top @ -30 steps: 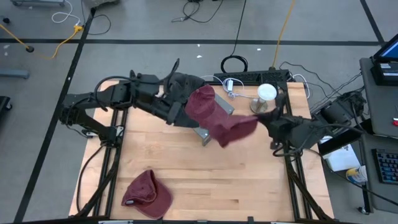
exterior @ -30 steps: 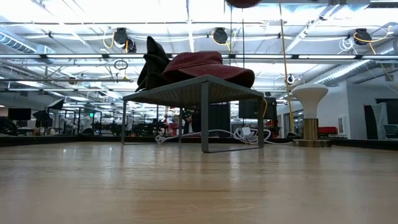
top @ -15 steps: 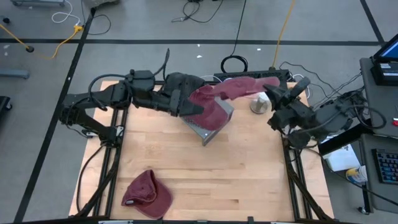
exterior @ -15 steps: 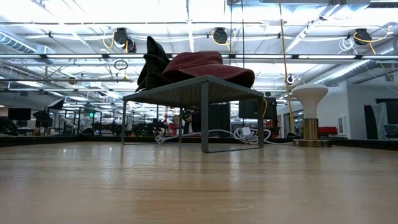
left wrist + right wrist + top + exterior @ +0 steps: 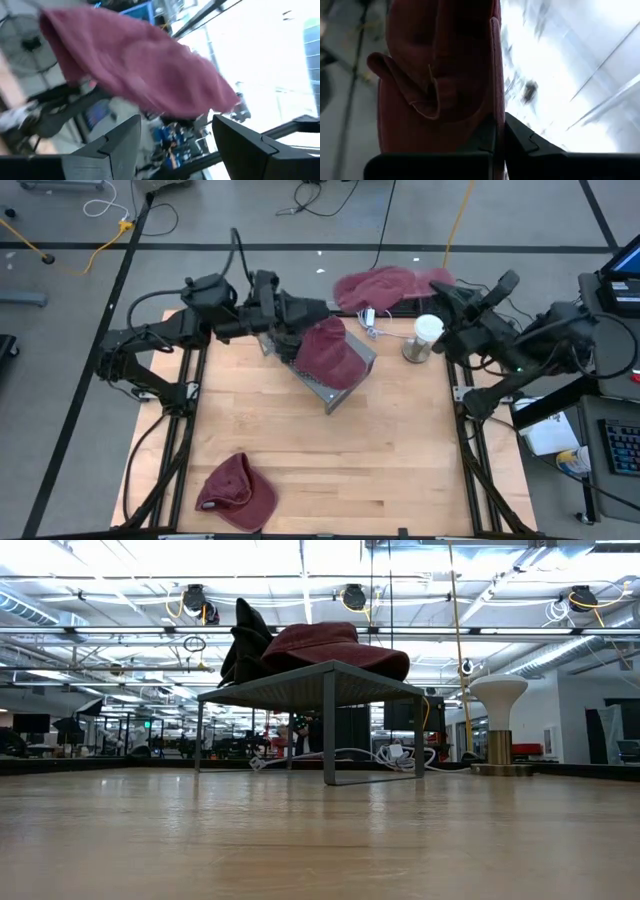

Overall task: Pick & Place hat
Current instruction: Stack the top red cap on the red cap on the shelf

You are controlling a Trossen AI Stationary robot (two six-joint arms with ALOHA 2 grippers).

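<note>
- table (image 5: 400,460): light wood planks, smooth, slight sheen in low view
- stand (image 5: 325,690): grey metal, matt
- hat on stand (image 5: 328,352): maroon cloth, soft, matt
- hat in right gripper (image 5: 492,145): same maroon cloth, creased, stitched seam (image 5: 436,100) visible
- 3rd hat (image 5: 237,492) at table front: maroon cloth, crumpled
- gripper fingers (image 5: 115,145): dark plastic-looking, matt
- mushroom-shaped form (image 5: 498,700): white top, smooth, brassy base

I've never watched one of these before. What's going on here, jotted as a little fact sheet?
Right hand: shut on a red hat, held in the air past the table's far edge
Left hand: open, high above the metal stand
Hat on stand: red, resting on top
Third hat: red, lying near the table's front edge
White knob-topped post: upright, far right of the table
</note>
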